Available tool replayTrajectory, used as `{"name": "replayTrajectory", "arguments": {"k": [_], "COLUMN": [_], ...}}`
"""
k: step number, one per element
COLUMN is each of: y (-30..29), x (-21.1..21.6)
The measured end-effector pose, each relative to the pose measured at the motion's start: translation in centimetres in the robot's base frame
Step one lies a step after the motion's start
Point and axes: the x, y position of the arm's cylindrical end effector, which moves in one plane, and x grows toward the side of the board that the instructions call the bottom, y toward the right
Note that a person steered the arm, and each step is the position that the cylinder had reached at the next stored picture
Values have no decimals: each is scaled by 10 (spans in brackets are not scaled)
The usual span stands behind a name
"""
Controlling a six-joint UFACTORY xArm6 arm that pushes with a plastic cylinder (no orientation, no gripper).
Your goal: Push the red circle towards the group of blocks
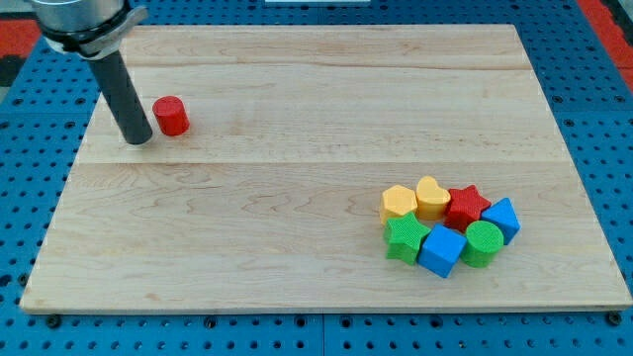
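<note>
Camera view: my tip, a bare rod with no hand, sits just left of red circle; group of blocks lies well apart, near right. Push barely begun.

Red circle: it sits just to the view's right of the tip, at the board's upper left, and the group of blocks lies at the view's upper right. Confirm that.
One thing is wrong. The red circle does sit just to the view's right of my tip, at the board's upper left, but the group of blocks lies at the view's lower right, as the camera view shows.
</note>
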Motion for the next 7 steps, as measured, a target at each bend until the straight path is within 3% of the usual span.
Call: {"name": "replayTrajectory", "arguments": {"k": [2,3,4,5,6,7], "y": [-78,-75,-27,70,59,10], "x": [-7,-33,-46,0,13,-4]}}
